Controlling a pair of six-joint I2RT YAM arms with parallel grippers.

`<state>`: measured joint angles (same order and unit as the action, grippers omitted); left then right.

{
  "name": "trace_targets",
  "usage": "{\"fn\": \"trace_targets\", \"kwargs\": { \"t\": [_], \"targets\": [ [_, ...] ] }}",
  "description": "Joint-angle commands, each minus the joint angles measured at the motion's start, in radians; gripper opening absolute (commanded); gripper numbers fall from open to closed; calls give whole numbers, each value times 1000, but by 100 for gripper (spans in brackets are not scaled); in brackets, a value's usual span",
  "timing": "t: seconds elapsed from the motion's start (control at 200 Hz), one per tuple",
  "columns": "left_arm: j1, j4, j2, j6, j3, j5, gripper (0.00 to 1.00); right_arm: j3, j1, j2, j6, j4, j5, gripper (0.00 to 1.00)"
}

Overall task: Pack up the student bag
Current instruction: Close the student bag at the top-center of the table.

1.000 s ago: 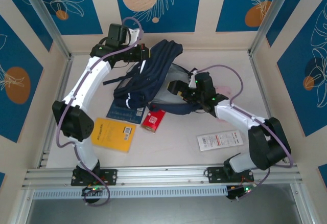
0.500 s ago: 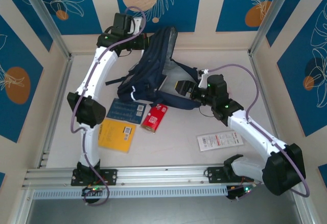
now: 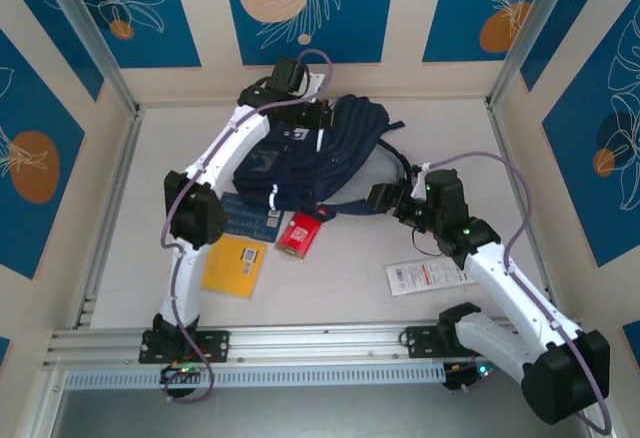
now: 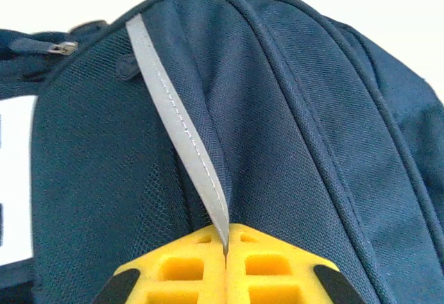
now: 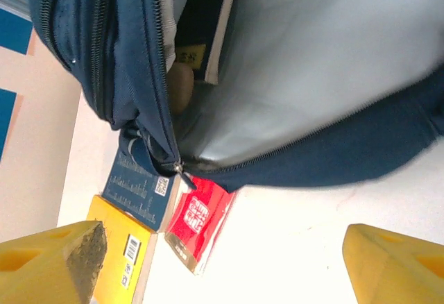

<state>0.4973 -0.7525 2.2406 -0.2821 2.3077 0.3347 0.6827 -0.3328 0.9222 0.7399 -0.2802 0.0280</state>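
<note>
Student bag [image 3: 330,153] lies at far-middle of surface [image 3: 340,303]. It's navy, w/ a grey reflective stripe [image 4: 177,123] down its top panel. Left tool [image 3: 316,126] reaches over bag's far end. In its wrist view the yellow fingers [image 4: 187,269] are pressed together, pinching bag fabric right where the stripe ends, so it's clamped on the bag.

Right tool [image 3: 380,198] sits just off bag's near-right edge, jaws spread wide, nothing btwn them, apart from the bag. Its wrist view looks into bag's unzipped mouth:
- light grey lining [image 5: 312,54]
- a dark book [image 5: 208,26] w/ yellow label inside
- a small tan round thing [image 5: 182,85] next to the book, can't tell what
- zip pull [image 5: 179,169] at corner of the opening

On surface at bag's near edge:
- blue book [image 3: 248,216]
- red box [image 3: 301,235] just beside it
- yellow book [image 3: 236,265] nearer the arms, just beside the blue one
- white packet [image 3: 428,276] well apart to the right, near right arm
</note>
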Motion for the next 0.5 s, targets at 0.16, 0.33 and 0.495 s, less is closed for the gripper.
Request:
{"fn": "trace_targets", "kwargs": {
  "t": [0.16,0.33,0.495],
  "targets": [
    [-30,-3,6,36,1,-269,9,75,33,-18,114,-306,-199,92],
    [-31,15,-43,-6,-75,-176,49,44,67,-6,238,-483,-231,99],
    [-28,152,-244,-97,-355,-150,64,-7,105,47,308,-571,-268,99]
  ]
}}
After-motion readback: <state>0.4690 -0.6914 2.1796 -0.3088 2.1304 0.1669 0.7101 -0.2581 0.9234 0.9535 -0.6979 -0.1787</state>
